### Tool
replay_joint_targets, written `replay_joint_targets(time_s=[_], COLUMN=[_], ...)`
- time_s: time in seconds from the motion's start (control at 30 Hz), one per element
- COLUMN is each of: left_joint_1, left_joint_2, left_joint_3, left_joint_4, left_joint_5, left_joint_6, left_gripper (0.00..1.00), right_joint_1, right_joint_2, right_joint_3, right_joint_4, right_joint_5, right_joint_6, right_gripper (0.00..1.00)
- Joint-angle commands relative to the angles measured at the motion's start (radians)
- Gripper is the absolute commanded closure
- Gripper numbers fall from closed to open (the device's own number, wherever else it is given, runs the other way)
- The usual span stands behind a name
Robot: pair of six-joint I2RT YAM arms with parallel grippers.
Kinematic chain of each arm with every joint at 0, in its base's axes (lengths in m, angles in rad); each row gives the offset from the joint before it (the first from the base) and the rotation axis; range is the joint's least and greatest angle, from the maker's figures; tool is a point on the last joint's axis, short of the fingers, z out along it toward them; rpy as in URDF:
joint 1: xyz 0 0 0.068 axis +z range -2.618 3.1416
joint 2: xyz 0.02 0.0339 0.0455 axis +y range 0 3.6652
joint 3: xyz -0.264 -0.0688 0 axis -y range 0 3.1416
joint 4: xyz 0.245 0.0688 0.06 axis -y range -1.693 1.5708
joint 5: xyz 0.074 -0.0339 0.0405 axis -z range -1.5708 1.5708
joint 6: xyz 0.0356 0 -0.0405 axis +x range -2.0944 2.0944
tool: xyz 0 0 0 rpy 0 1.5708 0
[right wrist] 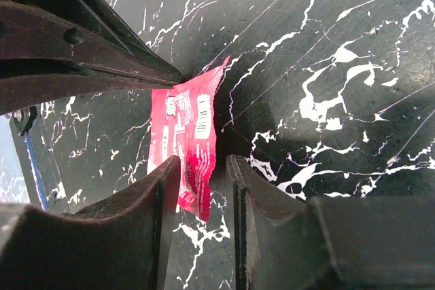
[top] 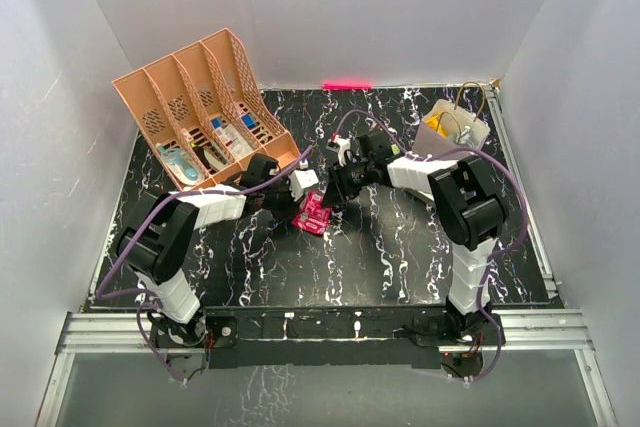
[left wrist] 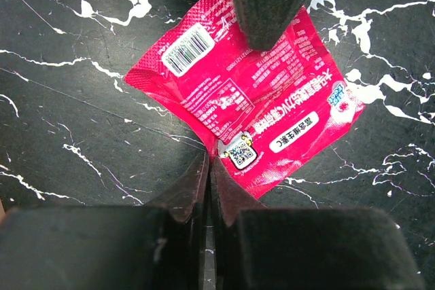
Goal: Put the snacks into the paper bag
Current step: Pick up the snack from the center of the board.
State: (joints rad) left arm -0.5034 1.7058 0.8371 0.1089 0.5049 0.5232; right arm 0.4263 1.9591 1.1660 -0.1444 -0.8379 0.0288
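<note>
**Pink packet pinned between two hands**

Pink snack packet (left wrist: 241,96) is creased and partly raised off the counter (top: 400,237) at frame centre. Left hand (left wrist: 231,100), shut, grips its edge; right hand (right wrist: 202,168), spread, straddles its edge. They may collide or only drag it. Paper bag (top: 452,130) stands upper right.

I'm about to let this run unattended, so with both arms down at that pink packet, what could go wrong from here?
1. Both grippers, left and right, crowd the one bent pink packet; their fingers could collide or tug it apart.
2. The packet is bent and tilted up, held at its edge by the left gripper, so the right fingers may slide over it or pinch only an edge.
3. The paper bag stands far off and already holds items; a loose grip could drop the packet on the way.
</note>
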Motion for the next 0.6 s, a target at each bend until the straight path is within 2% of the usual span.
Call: replay_joint_targets(time_s=[0.0,0.2,0.23,0.33,0.5,0.57], left_joint_1=[-0.004,-0.004,-0.004,-0.004,0.018,0.032], left_joint_2=[-0.042,-0.062,-0.067,-0.094,-0.146,-0.161], left_joint_3=[0.007,0.029,0.038,0.079,0.176,0.226], left_joint_4=[-0.001,-0.029,-0.041,-0.109,-0.244,-0.307], left_joint_5=[0.015,0.024,0.029,0.042,0.046,0.047], left_joint_6=[0.004,0.011,0.016,0.048,0.063,0.056], left_gripper=[1.0,1.0,0.97,0.84,0.56,0.49], right_joint_1=[0.005,0.002,0.0,-0.014,-0.039,-0.047], right_joint_2=[0.014,-0.011,-0.025,-0.075,-0.191,-0.257], right_joint_3=[0.058,0.101,0.105,0.112,0.11,0.108], right_joint_4=[0.037,-0.019,-0.037,-0.076,-0.181,-0.231], right_joint_5=[-0.032,-0.016,-0.011,0.009,0.051,0.079], right_joint_6=[0.005,-0.043,-0.056,-0.113,-0.26,-0.329], right_gripper=[0.67,0.83,0.86,0.92,0.92,0.92])
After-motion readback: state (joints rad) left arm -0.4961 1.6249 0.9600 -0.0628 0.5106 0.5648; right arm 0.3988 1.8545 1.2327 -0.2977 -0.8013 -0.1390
